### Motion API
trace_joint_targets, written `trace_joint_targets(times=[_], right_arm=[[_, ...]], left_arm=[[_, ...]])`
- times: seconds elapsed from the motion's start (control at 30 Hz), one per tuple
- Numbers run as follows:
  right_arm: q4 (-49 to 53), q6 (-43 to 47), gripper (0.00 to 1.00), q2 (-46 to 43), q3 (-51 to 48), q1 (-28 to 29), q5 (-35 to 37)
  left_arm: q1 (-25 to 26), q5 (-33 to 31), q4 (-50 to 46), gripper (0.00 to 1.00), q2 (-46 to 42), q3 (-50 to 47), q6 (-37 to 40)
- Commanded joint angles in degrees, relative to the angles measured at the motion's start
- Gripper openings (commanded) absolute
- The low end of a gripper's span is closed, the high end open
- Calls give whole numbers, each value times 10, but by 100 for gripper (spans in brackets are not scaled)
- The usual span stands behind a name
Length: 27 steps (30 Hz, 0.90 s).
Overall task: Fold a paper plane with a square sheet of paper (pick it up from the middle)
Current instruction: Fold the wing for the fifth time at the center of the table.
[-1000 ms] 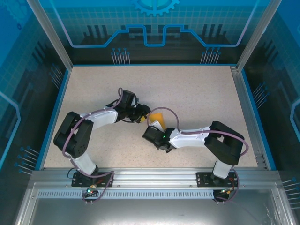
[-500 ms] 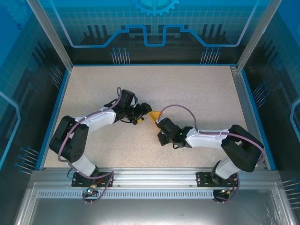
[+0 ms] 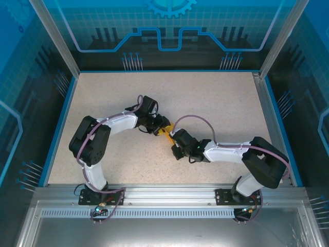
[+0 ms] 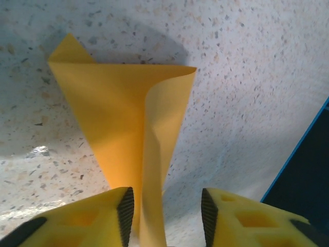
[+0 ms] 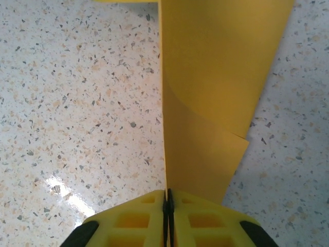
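Observation:
The square sheet of paper [image 3: 165, 133] is orange-yellow and folded into a narrow tapering dart with layered flaps. It lies between the two grippers at the middle of the table. My right gripper [image 5: 166, 198] is shut on the paper's [image 5: 221, 77] crease edge, and it sits at the paper's near-right end [image 3: 174, 140]. My left gripper [image 4: 167, 216] is open at the far-left end [image 3: 162, 125]. A raised flap of the paper [image 4: 123, 118] runs between its jaws close to the left pad [image 4: 126, 213], with a clear gap to the right pad.
The speckled table [image 3: 216, 103] is bare around the arms. A blue rim [image 3: 271, 118] and metal frame bound it on the right, and a blue edge [image 4: 308, 134] shows to the right in the left wrist view.
The left arm has swung its elbow in and pushed its gripper right, onto the paper's end. The right gripper drew right earlier and now holds still. The paper looks narrower from above.

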State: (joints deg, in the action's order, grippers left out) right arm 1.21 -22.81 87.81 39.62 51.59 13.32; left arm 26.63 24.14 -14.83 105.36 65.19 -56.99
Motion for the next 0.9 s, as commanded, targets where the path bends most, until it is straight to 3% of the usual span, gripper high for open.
trace_joint_targets(times=[0.0,0.1,0.3,0.87], right_arm=[[1,6,14,-1,-7,-4,12],[6,4,17,-1,-7,-4,19],[9,8,21,-1,-5,-4,25],[17,25,21,11,6,-2,36]], left_arm=[[1,15,-50,29,14,27,6],[1,15,-63,17,20,34,12],[1,18,-68,3,27,38,12],[0,27,-63,0,30,34,13]])
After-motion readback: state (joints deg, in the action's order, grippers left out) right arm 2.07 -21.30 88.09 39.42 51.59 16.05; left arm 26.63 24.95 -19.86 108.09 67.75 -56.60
